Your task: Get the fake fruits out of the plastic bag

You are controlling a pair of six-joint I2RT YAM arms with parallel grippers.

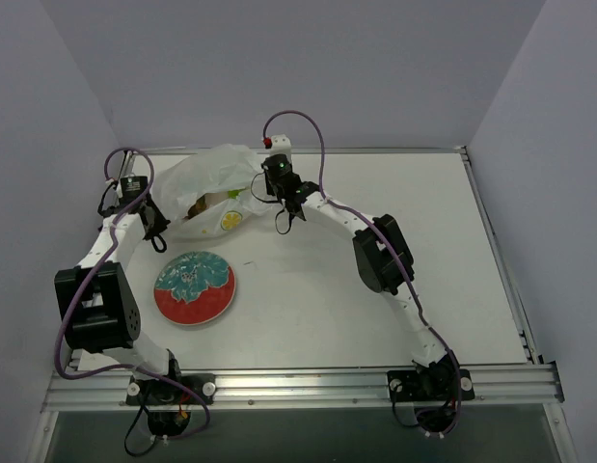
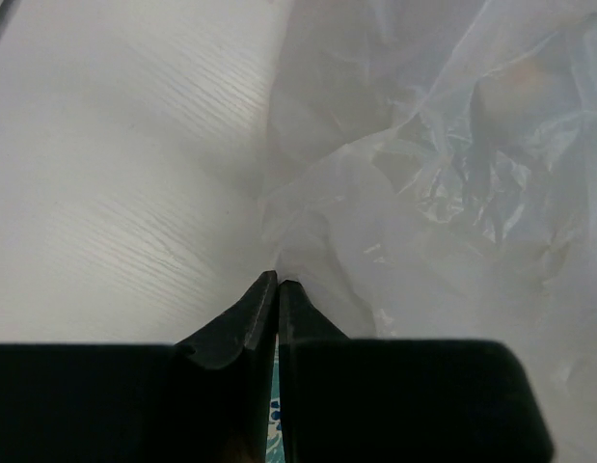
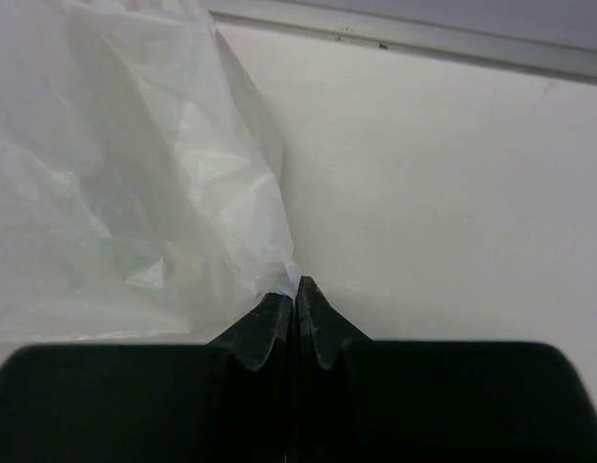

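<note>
Two closed hands flank the plastic bag (image 1: 216, 174) lying far left on the surface (image 1: 375, 289) from above, fake fruits (image 1: 230, 220) showing through it. At the left wrist our left hand (image 2: 278, 282) nips the bag's film. At the right wrist the right hand (image 3: 296, 285) does likewise, so we'd lift slowly and evenly.

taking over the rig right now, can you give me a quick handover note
Left gripper: shut, pinching the edge of the plastic bag on its left side.
Right gripper: shut, pinching a corner of the bag film on its right side.
Things: the bag lies crumpled at the far left of the table. The fake fruits show through the film, inside the bag. The plate sits in front of the bag with nothing on it.
Done: both sides of the bag gripped.
Left: open or tip the bag and get every fruit out. None is out yet.
</note>
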